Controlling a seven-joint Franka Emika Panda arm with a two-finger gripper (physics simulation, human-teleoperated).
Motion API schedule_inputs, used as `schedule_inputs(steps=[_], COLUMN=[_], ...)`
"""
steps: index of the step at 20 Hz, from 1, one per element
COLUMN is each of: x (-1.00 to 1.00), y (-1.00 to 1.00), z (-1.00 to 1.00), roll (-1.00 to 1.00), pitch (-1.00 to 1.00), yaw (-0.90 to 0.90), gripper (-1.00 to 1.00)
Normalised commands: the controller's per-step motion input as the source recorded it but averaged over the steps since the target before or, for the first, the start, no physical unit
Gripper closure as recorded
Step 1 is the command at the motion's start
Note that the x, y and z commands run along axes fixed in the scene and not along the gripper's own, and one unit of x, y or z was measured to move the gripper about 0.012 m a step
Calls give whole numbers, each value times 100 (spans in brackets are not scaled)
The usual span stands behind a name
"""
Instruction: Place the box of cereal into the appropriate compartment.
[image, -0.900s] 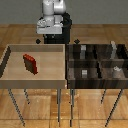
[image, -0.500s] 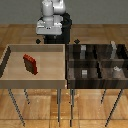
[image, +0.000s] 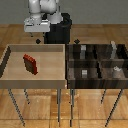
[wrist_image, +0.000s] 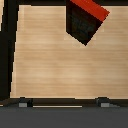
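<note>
Two bins on thin metal legs fill the exterior view: a light wooden open tray (image: 10, 82) across the left and centre of the frame, and a dark compartmented bin (image: 71, 70) on the right, split by dividers into four cells. The white arm with its black base (image: 59, 31) rises at the upper centre, its wrist hanging over the far rim of the light tray at the upper left. Small grey objects (image: 85, 73) sit in several of the dark cells, so the judgement is that the box belongs in a cell set aside for it; which one cannot be told from these frames. The box of cereal, a small flat red rectangle with dark markings (image: 30, 64), stands tilted on the tray floor left of the tray's centre, apart from every wall; in the wrist view it shows at the upper right of the frame (wrist_image: 86, 20), a red edge above a dark face. The gripper (image: 38, 38) is above and behind the box, well clear of it and holding nothing; its two fingertips (wrist_image: 22, 103) show as grey stubs set wide apart at the lower edge of the wrist view, so the jaws stand released. To do the reach well, I would centre the box between the fingertips first, turn the wrist so the jaws close across the box's thin dimension, then descend straight without nudging it.
</note>
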Motion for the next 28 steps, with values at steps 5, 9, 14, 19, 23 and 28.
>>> schedule_inputs(steps=[5,9,14,19,23,28], x=[20,75,100,0,0,0], y=[0,0,-4,-40,0,0], z=[40,0,0,0,0,0], roll=[0,0,0,0,0,0], pitch=[0,0,0,0,0,0], yaw=[0,0,0,0,0,0], gripper=[-100,-100,-100,-100,-100,-100])
